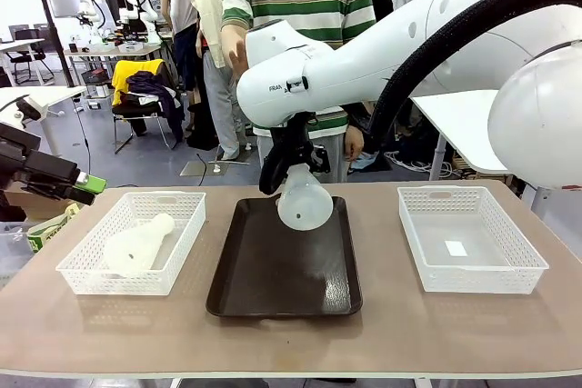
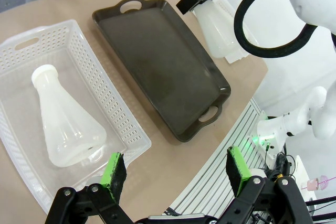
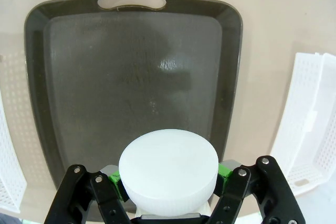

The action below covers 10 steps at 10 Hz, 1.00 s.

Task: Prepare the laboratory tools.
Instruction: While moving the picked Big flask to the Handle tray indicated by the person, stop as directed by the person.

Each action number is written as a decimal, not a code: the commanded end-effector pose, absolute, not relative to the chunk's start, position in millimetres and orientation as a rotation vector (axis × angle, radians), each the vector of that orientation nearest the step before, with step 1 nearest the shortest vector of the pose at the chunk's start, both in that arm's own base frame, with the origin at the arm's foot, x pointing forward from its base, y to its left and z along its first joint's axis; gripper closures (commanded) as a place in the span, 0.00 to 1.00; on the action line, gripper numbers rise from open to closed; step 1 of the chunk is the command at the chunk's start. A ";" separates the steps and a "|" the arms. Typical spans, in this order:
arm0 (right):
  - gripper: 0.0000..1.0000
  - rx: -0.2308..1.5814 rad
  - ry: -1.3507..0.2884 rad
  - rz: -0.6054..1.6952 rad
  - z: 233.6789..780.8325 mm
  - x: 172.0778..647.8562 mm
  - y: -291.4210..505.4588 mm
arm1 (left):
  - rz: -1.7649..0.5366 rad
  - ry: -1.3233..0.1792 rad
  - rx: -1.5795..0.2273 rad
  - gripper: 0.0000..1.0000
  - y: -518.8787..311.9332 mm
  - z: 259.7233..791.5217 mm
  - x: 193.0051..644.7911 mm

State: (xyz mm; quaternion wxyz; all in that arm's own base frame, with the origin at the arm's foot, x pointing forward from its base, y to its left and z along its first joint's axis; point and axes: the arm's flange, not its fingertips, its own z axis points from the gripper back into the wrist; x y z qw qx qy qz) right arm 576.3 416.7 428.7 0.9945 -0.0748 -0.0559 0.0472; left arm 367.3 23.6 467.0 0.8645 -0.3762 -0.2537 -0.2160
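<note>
One frosted-white flask (image 1: 303, 199) hangs base-down just above the far part of the dark tray (image 1: 284, 279). My right gripper (image 1: 291, 168) is shut on its neck. In the right wrist view that flask (image 3: 168, 174) sits between the green pads (image 3: 224, 171) over the tray (image 3: 136, 77). A second flask (image 1: 136, 244) lies on its side in the left white basket (image 1: 86, 281). My left gripper (image 1: 89, 186) hovers open at the table's left edge. In its own view the gripper (image 2: 175, 174) is open and bare above the basket's near corner, close to the lying flask (image 2: 65, 124).
A white mesh basket (image 1: 527, 270) stands at the right with just a small label inside. A person in a striped shirt stands behind the table's far edge, one hand (image 1: 353, 143) hanging behind my right arm. The tray's floor is bare.
</note>
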 end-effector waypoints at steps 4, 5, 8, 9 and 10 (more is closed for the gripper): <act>1.00 -0.150 -0.115 0.096 430.1 575.2 416.8 | -0.466 -0.553 -0.809 0.00 25.4 465.5 368.1; 1.00 -0.150 -0.115 0.096 430.1 575.2 416.8 | -0.466 -0.553 -0.809 0.00 25.4 465.5 368.1; 1.00 -0.150 -0.115 0.096 430.1 575.2 416.8 | -0.466 -0.553 -0.809 0.00 25.4 465.5 368.1; 1.00 -0.150 -0.115 0.096 430.1 575.2 416.8 | -0.466 -0.553 -0.809 0.00 25.4 465.5 368.1; 1.00 -0.150 -0.115 0.096 430.1 575.2 416.8 | -0.466 -0.553 -0.809 0.00 25.4 465.5 368.1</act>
